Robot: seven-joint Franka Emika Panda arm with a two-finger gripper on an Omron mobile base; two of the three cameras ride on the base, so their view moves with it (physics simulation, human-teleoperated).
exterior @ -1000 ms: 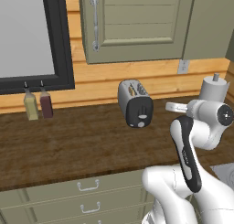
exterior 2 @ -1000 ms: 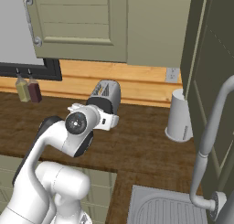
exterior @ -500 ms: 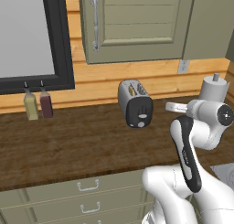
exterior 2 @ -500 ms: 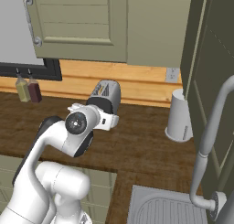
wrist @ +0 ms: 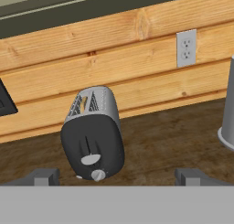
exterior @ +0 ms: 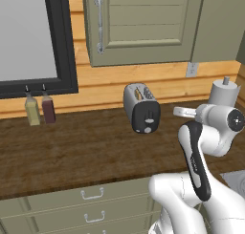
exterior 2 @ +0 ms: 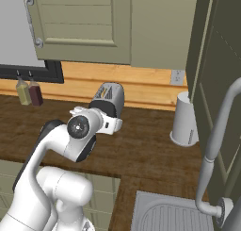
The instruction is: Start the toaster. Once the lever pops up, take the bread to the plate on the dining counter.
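With the pincer [wrist: 117,177] spread apart and well short of it, the toaster [exterior: 141,107] on the bench [exterior: 72,152] looks rigid and light enough to skid, but its small lever [wrist: 90,159] is already down, so wait for it to pop up.

Silver toaster [exterior: 141,107] stands upright by the wall, lever [wrist: 90,159] low.

dark wood worktop [exterior: 81,156] bears the toaster [exterior: 141,108], 2 bottles [exterior: 40,109], a canister [exterior 2: 185,119].
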